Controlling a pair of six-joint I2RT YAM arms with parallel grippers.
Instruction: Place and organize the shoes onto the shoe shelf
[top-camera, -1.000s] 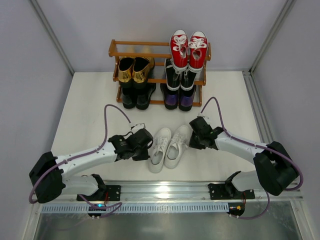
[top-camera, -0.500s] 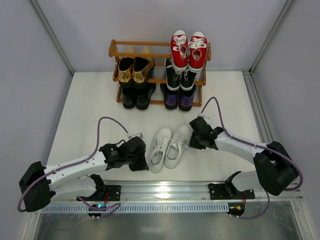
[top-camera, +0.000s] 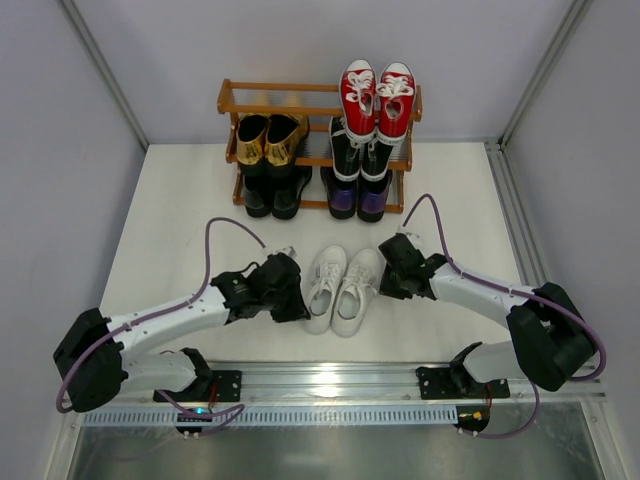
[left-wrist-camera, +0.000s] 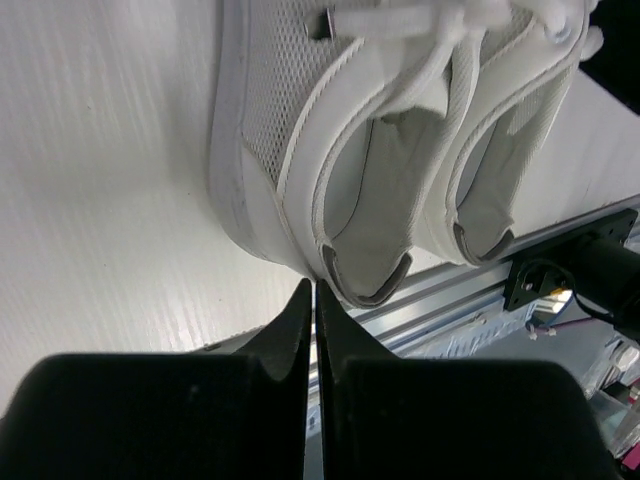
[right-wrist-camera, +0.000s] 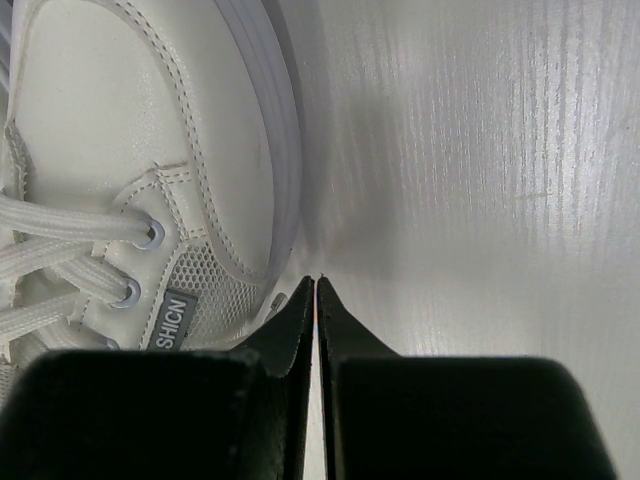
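A pair of white sneakers (top-camera: 340, 290) lies side by side on the table between my two grippers, toes toward the shoe shelf (top-camera: 232, 100). My left gripper (top-camera: 298, 306) is shut, and its tips (left-wrist-camera: 314, 286) touch the outer heel side of the left white sneaker (left-wrist-camera: 300, 130). My right gripper (top-camera: 385, 283) is also shut and holds nothing. Its tips (right-wrist-camera: 315, 280) rest against the sole edge of the right white sneaker (right-wrist-camera: 140, 130). The shelf holds red sneakers (top-camera: 378, 95) on top, gold loafers (top-camera: 268, 138), black-and-white sneakers (top-camera: 360, 155), black dress shoes (top-camera: 270, 192) and purple loafers (top-camera: 358, 200).
An aluminium rail (top-camera: 330, 375) carrying both arm bases runs along the near table edge, just behind the sneakers' heels. Grey walls and frame posts (top-camera: 100, 70) close in the left, right and back sides. The shelf's top left rail (top-camera: 262, 88) carries nothing.
My left arm swung back toward the rail, then came forward and right again. The left white sneaker now lies straighter and closer against the right one. The right arm has stayed put.
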